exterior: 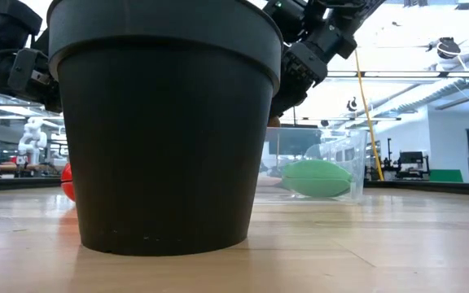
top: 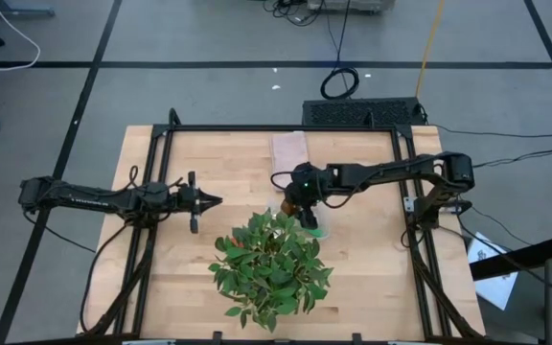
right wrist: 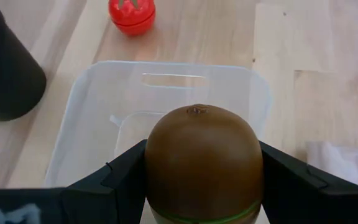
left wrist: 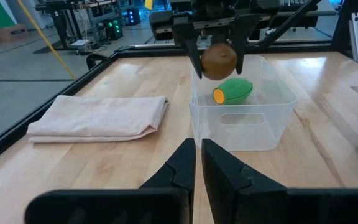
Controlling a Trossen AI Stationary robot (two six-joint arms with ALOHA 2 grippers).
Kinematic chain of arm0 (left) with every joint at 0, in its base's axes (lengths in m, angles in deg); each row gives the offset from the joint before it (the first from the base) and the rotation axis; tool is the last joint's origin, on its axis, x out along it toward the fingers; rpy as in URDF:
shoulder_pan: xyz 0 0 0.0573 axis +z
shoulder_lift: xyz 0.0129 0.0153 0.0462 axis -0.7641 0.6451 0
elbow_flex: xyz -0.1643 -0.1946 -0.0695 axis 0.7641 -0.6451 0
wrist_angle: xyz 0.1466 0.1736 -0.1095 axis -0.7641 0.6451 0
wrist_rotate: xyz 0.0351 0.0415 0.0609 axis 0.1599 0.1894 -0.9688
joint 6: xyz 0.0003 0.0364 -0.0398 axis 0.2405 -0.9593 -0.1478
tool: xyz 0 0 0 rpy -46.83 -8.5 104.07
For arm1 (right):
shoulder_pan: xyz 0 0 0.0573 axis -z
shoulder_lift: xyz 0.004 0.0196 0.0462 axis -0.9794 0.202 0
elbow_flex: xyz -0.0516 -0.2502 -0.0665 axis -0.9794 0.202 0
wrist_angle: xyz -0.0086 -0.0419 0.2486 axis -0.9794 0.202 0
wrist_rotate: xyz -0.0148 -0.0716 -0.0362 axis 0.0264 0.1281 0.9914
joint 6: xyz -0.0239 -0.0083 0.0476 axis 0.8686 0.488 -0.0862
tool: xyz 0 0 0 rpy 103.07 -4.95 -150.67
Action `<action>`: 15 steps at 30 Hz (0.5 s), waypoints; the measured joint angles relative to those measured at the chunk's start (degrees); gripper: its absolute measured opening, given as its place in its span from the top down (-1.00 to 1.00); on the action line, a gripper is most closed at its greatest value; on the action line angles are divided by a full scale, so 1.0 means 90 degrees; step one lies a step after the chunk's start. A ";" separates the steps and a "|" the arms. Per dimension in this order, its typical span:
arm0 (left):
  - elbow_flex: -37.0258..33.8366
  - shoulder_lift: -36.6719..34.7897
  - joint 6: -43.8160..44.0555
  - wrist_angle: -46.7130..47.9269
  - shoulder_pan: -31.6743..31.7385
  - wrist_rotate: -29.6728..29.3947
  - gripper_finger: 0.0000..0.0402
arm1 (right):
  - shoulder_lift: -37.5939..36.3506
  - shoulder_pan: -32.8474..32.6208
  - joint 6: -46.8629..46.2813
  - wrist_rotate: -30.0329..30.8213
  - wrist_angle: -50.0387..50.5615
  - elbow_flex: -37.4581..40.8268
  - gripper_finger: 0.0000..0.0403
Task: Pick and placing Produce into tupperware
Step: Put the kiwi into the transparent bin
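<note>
Gripping the kiwi [right wrist: 202,163] upright (stem end up), right pincer [left wrist: 218,57] above tupperware [left wrist: 241,121], left pincer [left wrist: 197,163] closed.

Grey floor [top: 209,91] crossed by black lines; bright ceiling lights [exterior: 430,24] over distant workbenches [exterior: 414,167]

We've got a pale wood table [left wrist: 135,162] here, visible grain, smooth with a soft sheen. The tub [left wrist: 272,118] on it is thin clear plastic, glossy, basically see-through. Above the tub, the kiwi [right wrist: 204,165] looks smooth brown and slightly shiny, pinched between hard black matt plastic fingers [right wrist: 114,177]. Inside the tub we see a green piece [left wrist: 236,90], smooth plastic with a dull shine. Just beside the tub, the red piece [right wrist: 132,14] is glossy plastic. The cloth [left wrist: 98,116] next to the tub is soft pinkish fabric, matt, folded. The pot [exterior: 169,122] near the tub is dark matt plastic.
</note>
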 joint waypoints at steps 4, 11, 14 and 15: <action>0.0000 0.0000 0.0002 0.0000 0.0000 -0.0002 0.85 | 0.0006 -0.0040 0.0041 0.0000 0.0011 0.0000 -0.17; 0.0001 0.0000 -0.0011 -0.0017 0.0000 0.0000 0.85 | 0.0251 -0.0038 -0.0264 0.0000 -0.0290 -0.0021 -0.17; 0.0001 0.0000 -0.0009 -0.0017 0.0000 -0.0001 0.85 | 0.0446 -0.0034 -0.0379 0.0002 -0.0247 0.0007 -0.17; 0.0002 0.0000 -0.0007 -0.0017 0.0000 0.0001 0.85 | 0.0489 -0.0028 -0.0438 0.0012 -0.0350 0.0007 -0.17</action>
